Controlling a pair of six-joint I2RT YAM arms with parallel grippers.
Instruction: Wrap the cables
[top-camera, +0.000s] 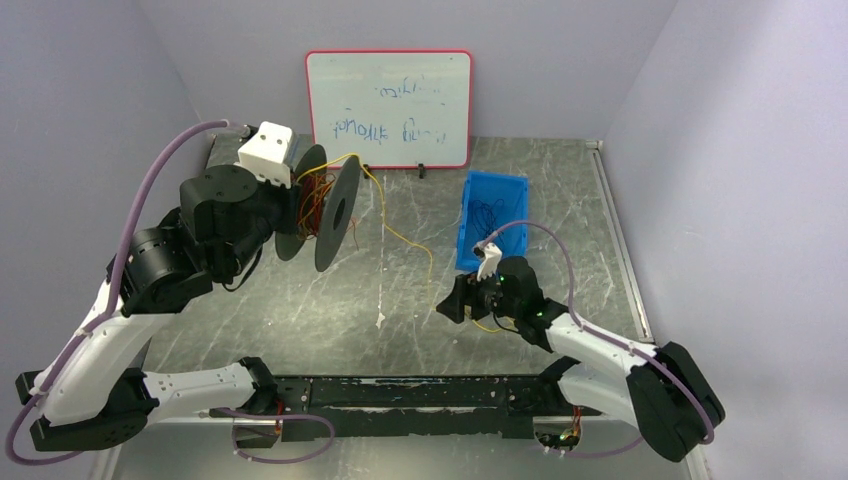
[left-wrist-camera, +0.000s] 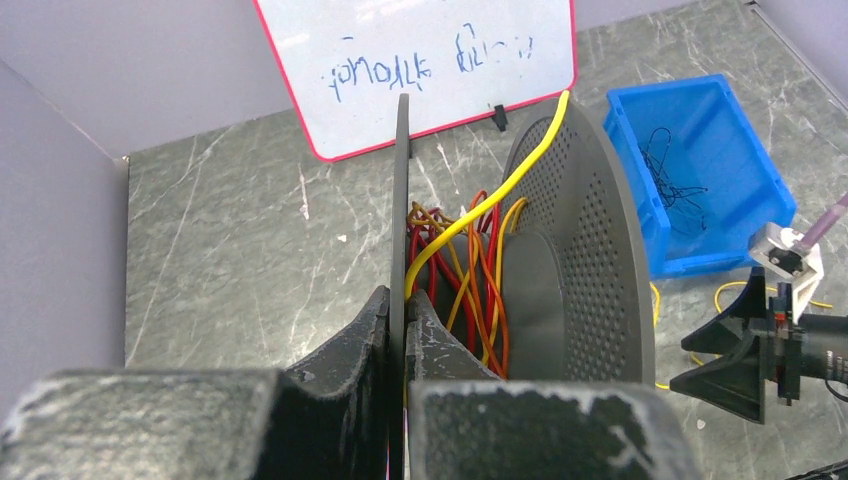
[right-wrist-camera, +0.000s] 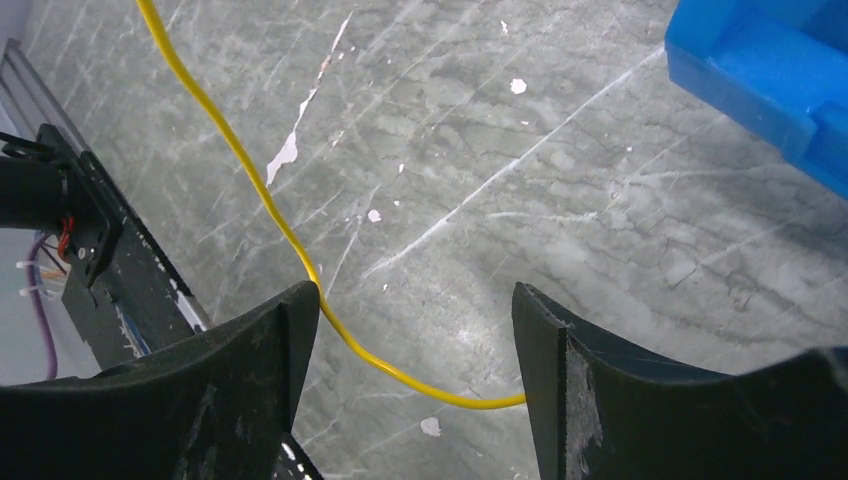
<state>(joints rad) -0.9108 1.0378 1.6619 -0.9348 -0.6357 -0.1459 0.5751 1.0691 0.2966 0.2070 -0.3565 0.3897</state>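
Left jaws clamp shut on a flange of the spool (left-wrist-camera: 590, 240), cables (left-wrist-camera: 478, 262) wound inside; right jaws gape wide around a yellow cable (right-wrist-camera: 250, 180) over the counter (right-wrist-camera: 560, 200).

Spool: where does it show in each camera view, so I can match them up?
Top external: spool left of centre, discs on edge.
Left wrist: spool at centre, one flange clamped in the left gripper.
Right wrist: not in view.
Shared landmark: blue bin, right of centre from above, right side on left wrist, top right corner on right wrist.
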